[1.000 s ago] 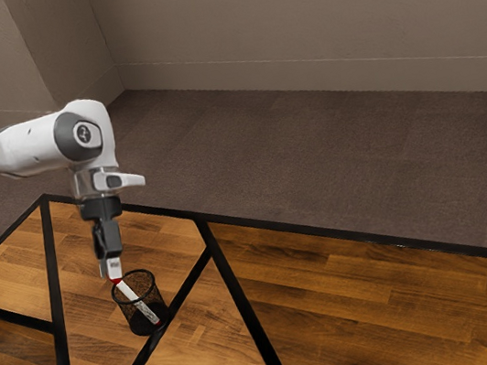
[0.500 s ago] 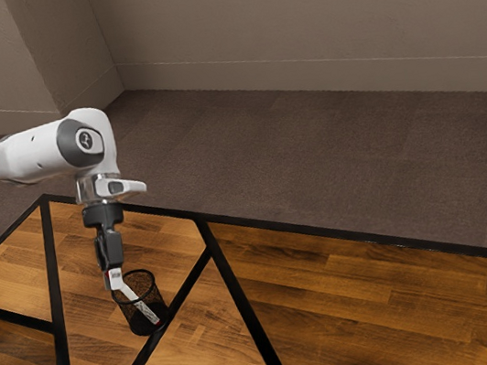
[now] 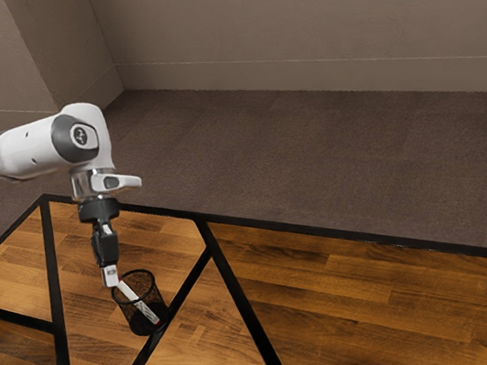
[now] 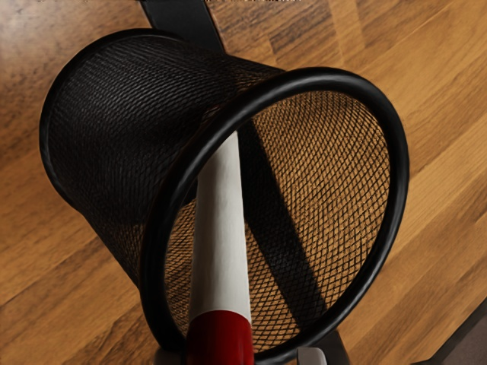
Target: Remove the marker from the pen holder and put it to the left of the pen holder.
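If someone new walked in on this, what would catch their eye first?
Probably the red end of the white marker, bright against the black mesh pen holder it leans in. Next, perhaps, the big white arm coming in from the exterior view's left, its black gripper pointing down by the holder's rim, above the black-striped wooden table.

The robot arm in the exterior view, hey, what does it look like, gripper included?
The arm is white, with rounded segments; a dark grey cap with a small logo covers one joint. Below sit a silvery collar and a black gripper with pale tips.
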Controlling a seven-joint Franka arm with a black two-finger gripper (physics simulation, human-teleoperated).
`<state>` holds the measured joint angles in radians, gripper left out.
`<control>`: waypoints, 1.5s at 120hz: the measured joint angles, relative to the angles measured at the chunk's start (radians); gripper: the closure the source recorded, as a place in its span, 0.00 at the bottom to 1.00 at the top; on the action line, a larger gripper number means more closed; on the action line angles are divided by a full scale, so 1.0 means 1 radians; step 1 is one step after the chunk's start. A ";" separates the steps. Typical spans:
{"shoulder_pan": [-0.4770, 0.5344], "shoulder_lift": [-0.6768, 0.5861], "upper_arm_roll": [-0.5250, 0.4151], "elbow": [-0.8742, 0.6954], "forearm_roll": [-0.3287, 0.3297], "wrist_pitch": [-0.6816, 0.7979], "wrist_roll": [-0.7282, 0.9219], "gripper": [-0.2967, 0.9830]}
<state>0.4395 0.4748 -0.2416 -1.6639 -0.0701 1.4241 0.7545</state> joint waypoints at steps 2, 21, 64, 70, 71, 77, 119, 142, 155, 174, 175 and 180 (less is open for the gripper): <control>-0.001 -0.001 0.000 0.000 0.001 0.000 0.000 0.71; 0.000 -0.020 -0.004 0.012 0.007 0.003 -0.012 0.81; 0.173 -0.196 -0.137 -0.031 0.008 -0.020 -0.035 0.84; 0.205 -0.226 -0.152 -0.032 0.008 -0.035 -0.035 0.85; 0.212 -0.231 -0.155 -0.032 0.009 -0.037 -0.035 0.85; 0.255 -0.250 -0.174 -0.032 0.009 -0.050 -0.033 0.85; 0.379 -0.053 -0.184 0.028 0.022 -0.081 -0.003 0.85; 0.413 -0.015 -0.183 0.031 0.019 -0.084 0.008 0.62; 0.471 -0.054 -0.274 0.031 0.043 -0.083 0.016 0.46; 0.593 -0.252 -0.537 0.021 0.103 -0.081 0.024 0.34; 0.593 -0.263 -0.548 0.021 0.108 -0.081 0.024 0.34; 0.591 -0.316 -0.595 0.021 0.130 -0.081 0.026 0.32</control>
<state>1.0305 0.1587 -0.8368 -1.6426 0.0596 1.3434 0.7802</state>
